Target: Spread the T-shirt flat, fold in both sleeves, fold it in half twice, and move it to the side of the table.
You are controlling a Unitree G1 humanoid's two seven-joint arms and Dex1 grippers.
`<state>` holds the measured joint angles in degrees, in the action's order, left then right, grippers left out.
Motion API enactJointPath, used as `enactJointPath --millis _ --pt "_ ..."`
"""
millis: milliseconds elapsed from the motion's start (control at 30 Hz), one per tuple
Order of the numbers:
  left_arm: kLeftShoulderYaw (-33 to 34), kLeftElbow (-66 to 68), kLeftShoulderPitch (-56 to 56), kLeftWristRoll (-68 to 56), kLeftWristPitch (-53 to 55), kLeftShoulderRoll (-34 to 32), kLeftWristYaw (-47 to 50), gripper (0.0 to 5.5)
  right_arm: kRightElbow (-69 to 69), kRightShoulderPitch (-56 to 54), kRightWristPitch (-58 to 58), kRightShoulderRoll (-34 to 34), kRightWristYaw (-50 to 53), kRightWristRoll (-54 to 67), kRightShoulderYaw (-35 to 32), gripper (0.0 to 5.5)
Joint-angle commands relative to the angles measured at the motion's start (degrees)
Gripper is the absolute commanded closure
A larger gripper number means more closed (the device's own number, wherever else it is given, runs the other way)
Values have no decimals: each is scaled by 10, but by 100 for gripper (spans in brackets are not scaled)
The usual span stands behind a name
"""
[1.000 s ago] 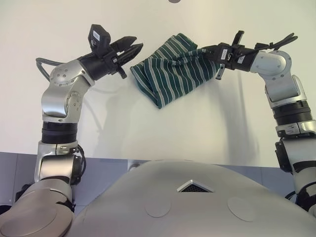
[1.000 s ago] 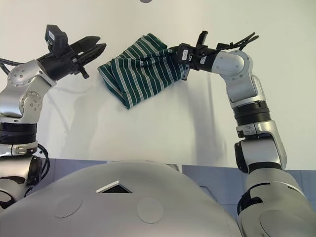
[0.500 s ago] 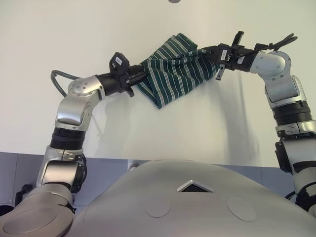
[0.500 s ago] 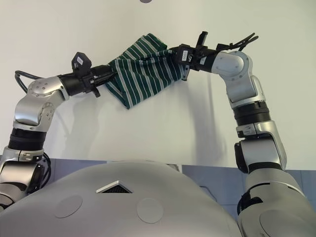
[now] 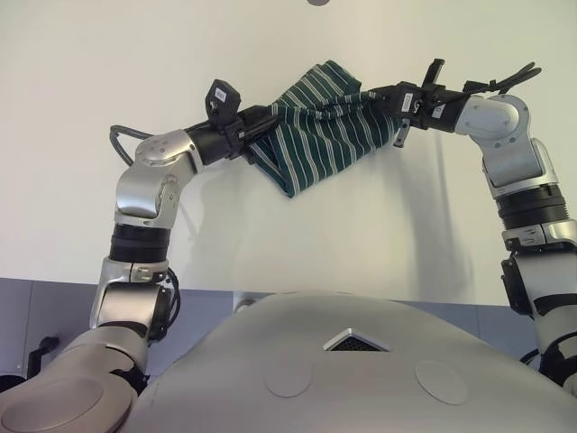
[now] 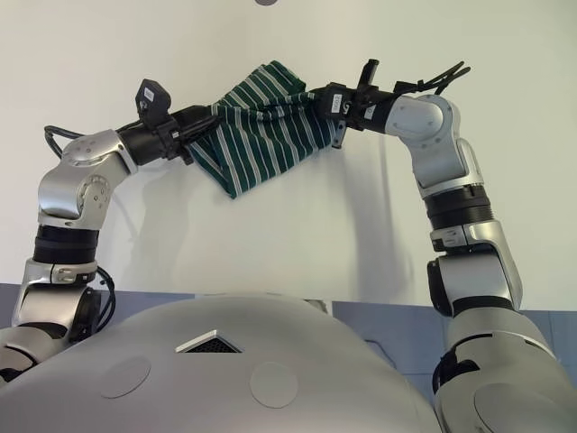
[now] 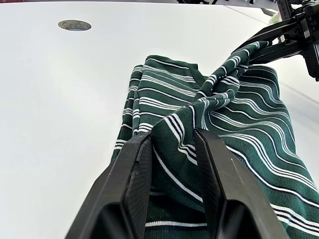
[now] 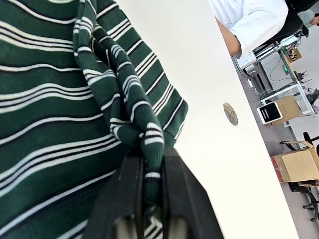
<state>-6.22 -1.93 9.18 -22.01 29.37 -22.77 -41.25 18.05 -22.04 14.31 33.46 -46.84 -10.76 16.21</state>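
The dark green T-shirt (image 5: 315, 126) with white stripes lies bunched on the white table (image 5: 297, 234), held only by my right gripper. My left gripper (image 5: 263, 121) is closing on a fold at the shirt's left edge; in the left wrist view its black fingers (image 7: 134, 174) flank the cloth (image 7: 239, 114) on both sides. From the right, my right gripper (image 5: 380, 96) is shut on the shirt's upper right corner, and a twisted ridge of fabric (image 8: 104, 89) runs out from between its fingers (image 8: 130, 199). The shirt's lower corner (image 5: 290, 189) rests on the table.
A small round grommet (image 7: 74, 25) is set in the table at its far side. The table's near edge (image 5: 270, 293) runs just in front of me. Cardboard boxes and equipment (image 8: 294, 164) stand on the floor past the far edge.
My left arm swung in from the left with open jaws, went down and is closing on the shirt's left edge. The right arm kept still.
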Motion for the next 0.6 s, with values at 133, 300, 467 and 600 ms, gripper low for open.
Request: enactJointPath --millis 133,300,467,600 --pt "0 6 2 11 -6 -5 -6 519 3 3 2 0 4 -4 -1 530" --pt "2 -11 -6 -3 -13 -3 -23 550 -2 4 -2 -1 -2 3 -4 530" --pt "49 -230 -116 -169 -17 -62 -181 550 -63 23 -39 21 -73 76 -23 530" --pt "85 -294 -170 -236 -3 -99 -209 550 -73 23 -45 20 -77 83 -22 530"
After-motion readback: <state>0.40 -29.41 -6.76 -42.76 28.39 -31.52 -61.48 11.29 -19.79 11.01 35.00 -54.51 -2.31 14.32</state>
